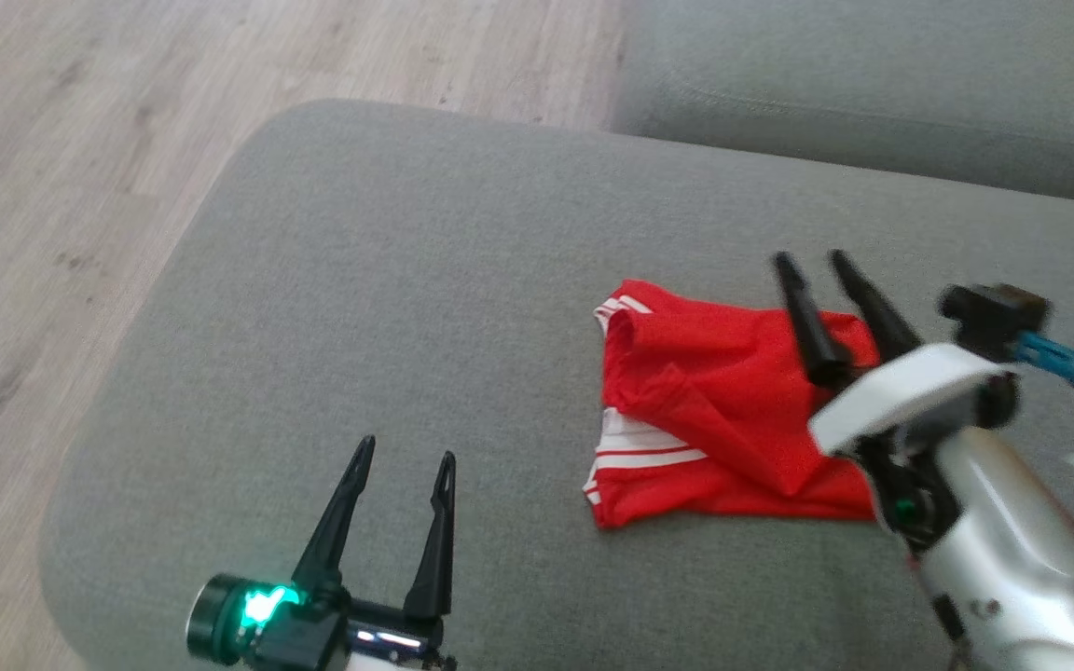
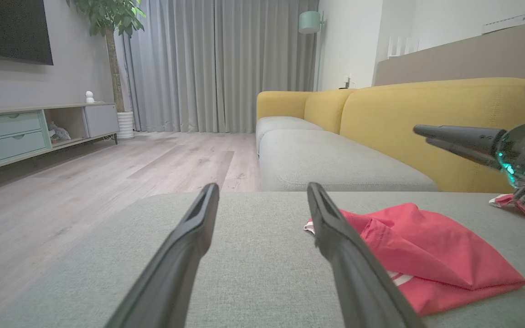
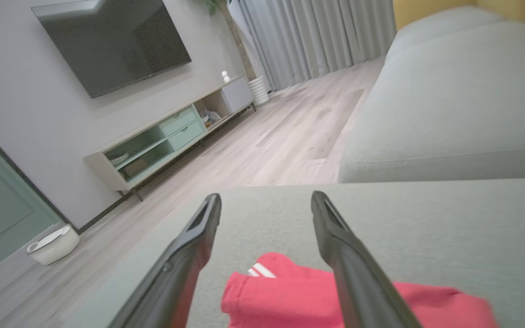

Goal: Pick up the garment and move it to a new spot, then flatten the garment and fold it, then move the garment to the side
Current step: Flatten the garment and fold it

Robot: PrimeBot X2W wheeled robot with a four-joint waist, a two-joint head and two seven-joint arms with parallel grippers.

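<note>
A pale wooden floor [image 1: 52,140] runs down the left of the head view. Next to it is the rounded edge of a broad grey sofa cushion [image 1: 388,261].

At the lower left, over the front of that cushion, the left end effector [image 1: 406,447] points forward. Its two dark fingers are spread wide with nothing between them, and a green light glows at its base. It stands well apart from the cloth.

Right of the cushion's centre lies the red garment [image 1: 714,401]. It is loosely bunched and creased, with white stripes showing along its left edge and at its upper left corner. It rests flat on the grey fabric and is not lifted anywhere.

Further right, the right end effector [image 1: 810,255] reaches in over the garment's right-hand part from the lower right. Its fingers are parted and pinch nothing. In the left wrist view they hang in the air above the cloth. In the right wrist view the red fabric sits below the spread fingers.

A second grey cushion [image 1: 873,84] lies beyond, at the upper right.
</note>
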